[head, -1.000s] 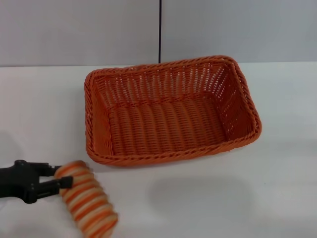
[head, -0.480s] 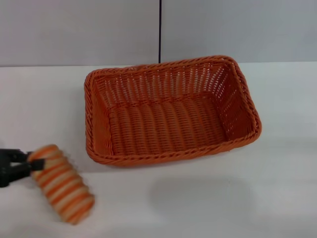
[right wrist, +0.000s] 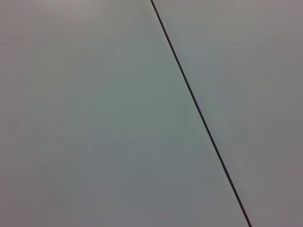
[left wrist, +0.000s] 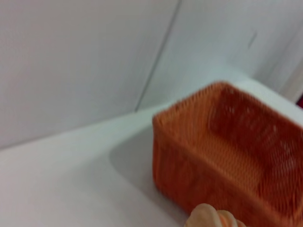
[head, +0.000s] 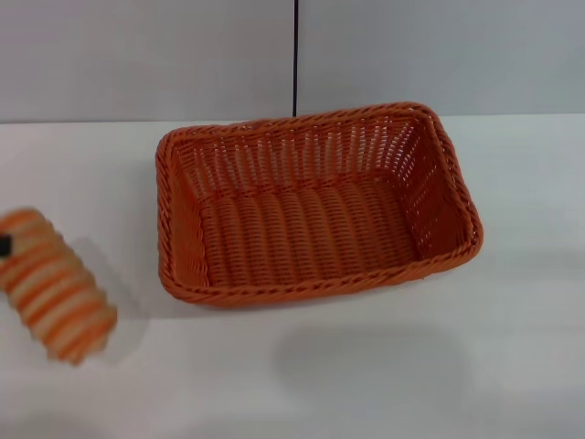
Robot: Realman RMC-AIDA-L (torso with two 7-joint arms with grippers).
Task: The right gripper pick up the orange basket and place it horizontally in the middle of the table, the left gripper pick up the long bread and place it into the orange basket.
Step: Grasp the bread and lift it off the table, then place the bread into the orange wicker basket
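Left pincer, fingers mostly closed, holding long bread, left of orange basket on worktop.

The white bench is a plain, smooth top running back to a grey wall. The orange basket rests directly on it near the middle, long side across, open side up and with nothing inside. In the left wrist view the basket casts a soft shadow onto the bench.

soft even light; long bread motion-blurred, faint shadows.
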